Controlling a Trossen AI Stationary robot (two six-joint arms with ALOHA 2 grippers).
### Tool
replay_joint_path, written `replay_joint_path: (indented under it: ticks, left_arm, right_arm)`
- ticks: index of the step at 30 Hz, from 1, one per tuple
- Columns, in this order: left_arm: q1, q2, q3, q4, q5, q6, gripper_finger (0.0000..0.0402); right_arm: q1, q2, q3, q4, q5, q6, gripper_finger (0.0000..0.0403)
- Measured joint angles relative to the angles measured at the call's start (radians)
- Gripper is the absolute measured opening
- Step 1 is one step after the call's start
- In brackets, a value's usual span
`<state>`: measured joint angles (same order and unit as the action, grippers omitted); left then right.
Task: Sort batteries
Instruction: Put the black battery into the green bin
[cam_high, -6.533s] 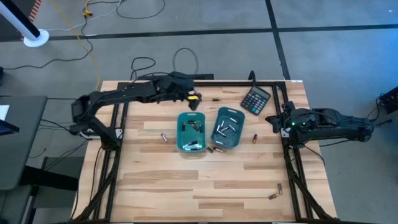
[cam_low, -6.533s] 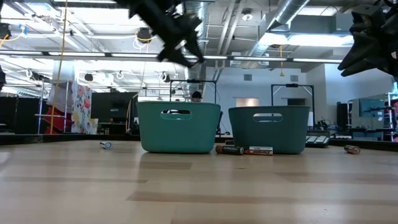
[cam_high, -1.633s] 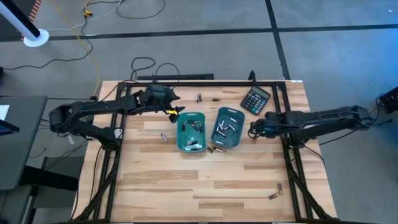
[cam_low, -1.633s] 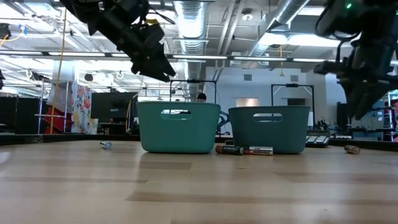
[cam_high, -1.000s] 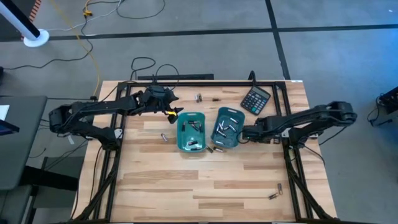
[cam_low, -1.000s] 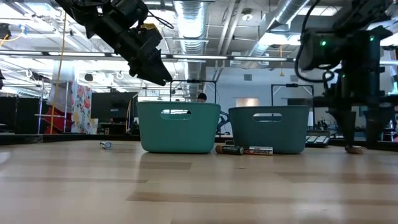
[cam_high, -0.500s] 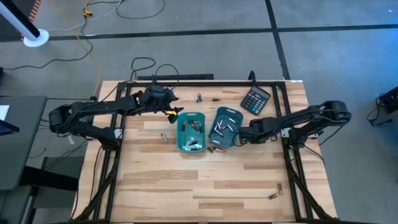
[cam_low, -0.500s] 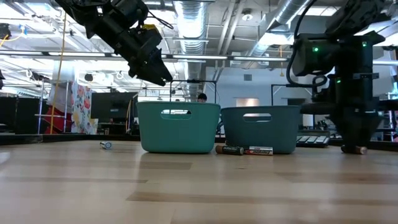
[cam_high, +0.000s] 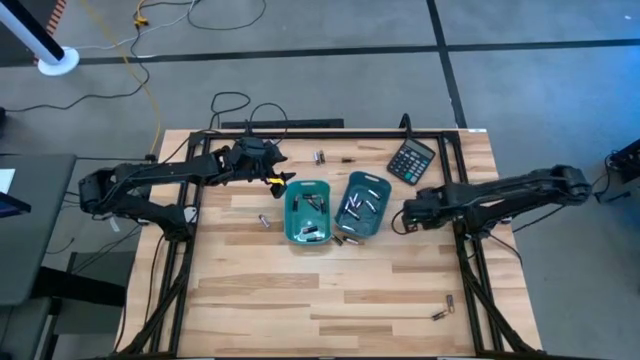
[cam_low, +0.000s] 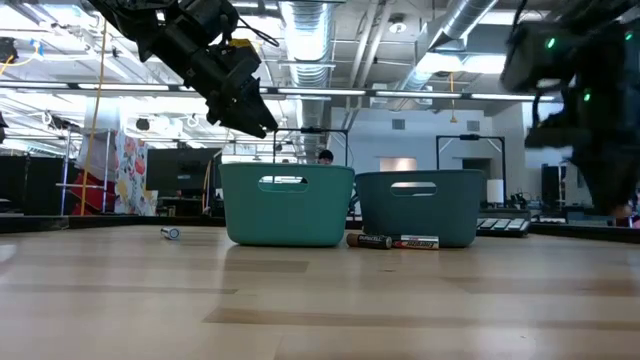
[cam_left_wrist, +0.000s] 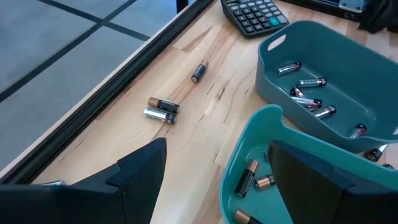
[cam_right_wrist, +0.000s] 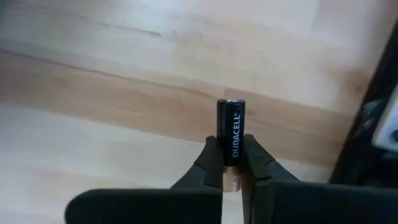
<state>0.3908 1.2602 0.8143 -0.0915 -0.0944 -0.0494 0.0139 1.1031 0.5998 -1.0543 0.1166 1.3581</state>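
The battery (cam_right_wrist: 229, 135) in the right hand (cam_right_wrist: 231, 163) was a small black cylinder with a coppery end and pale lettering down its side. The right hand's two dark fingers (cam_right_wrist: 210, 163) were pinched together on its lower half, holding it off the wooden counter (cam_right_wrist: 93, 93). Only the right wrist view showed this grip; from above, the right hand (cam_high: 405, 214) was a dark shape just beside the right teal tray (cam_high: 381, 225), and what it held could not be made out there.

More batteries lay in both trays: silvery ones in the right tray (cam_left_wrist: 310, 91) and coppery-ended ones in the left tray (cam_left_wrist: 249, 176). Three loose ones lay on the counter near its far edge (cam_left_wrist: 163, 109). The black calculator (cam_left_wrist: 254, 12) sat to the right of them.

The left hand (cam_high: 276, 181) hung above the far-left corner of the left teal tray (cam_high: 290, 213), its fingers (cam_left_wrist: 140, 171) spread apart with nothing between them.

The low view showed two batteries (cam_low: 392, 241) lying end to end on the counter between the trays' front edges, and another (cam_low: 173, 233) off to the left.
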Motion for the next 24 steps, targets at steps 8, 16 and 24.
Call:
replay_joint_path:
  ticks: [8,16,24]
  left_arm:
    - [0.0,0.0,0.0,0.0,0.0,0.049,0.0277]
    - [0.0,0.0,0.0,-0.002,0.0,0.097,0.0277]
    - [-0.005,-0.01,0.001,-0.005,-0.002,-0.005,0.0277]
  right_arm:
    - [-0.004,-0.254,0.12,-0.043,0.172,-0.212,0.0016]
    - [-0.078,-0.312,0.299,0.054,0.28,-0.675,0.0016]
    - [-0.192,-0.057,0.506,0.275,0.158,-1.053,0.0015]
